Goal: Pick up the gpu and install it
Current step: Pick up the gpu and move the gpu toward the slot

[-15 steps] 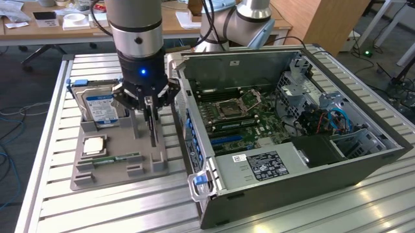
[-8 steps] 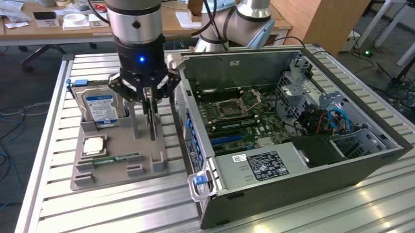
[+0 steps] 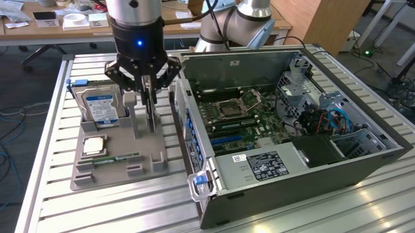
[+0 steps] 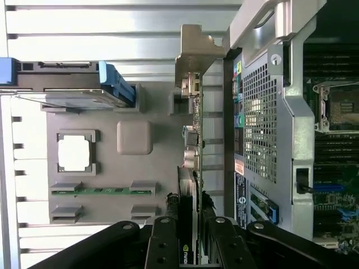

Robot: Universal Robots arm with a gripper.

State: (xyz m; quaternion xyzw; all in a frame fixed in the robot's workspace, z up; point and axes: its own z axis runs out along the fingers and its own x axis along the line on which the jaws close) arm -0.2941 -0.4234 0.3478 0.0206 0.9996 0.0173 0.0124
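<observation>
Now the gripper (image 3: 150,90) looks closed narrowly on the gpu (image 3: 153,119) lifted out of its holder (image 3: 110,175); I worry a tilted lift would jam its bracket (image 4: 196,56) against the computer case (image 3: 295,187).

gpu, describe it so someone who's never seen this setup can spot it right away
On the slatted table, a grey tray sits beside the open computer case. The gpu hangs upright above the tray's case-side edge, in the gripper. Unlike the blue-labelled hard drive and the RAM stick on its long edge, it is a thin card with a pale metal end bracket.
</observation>
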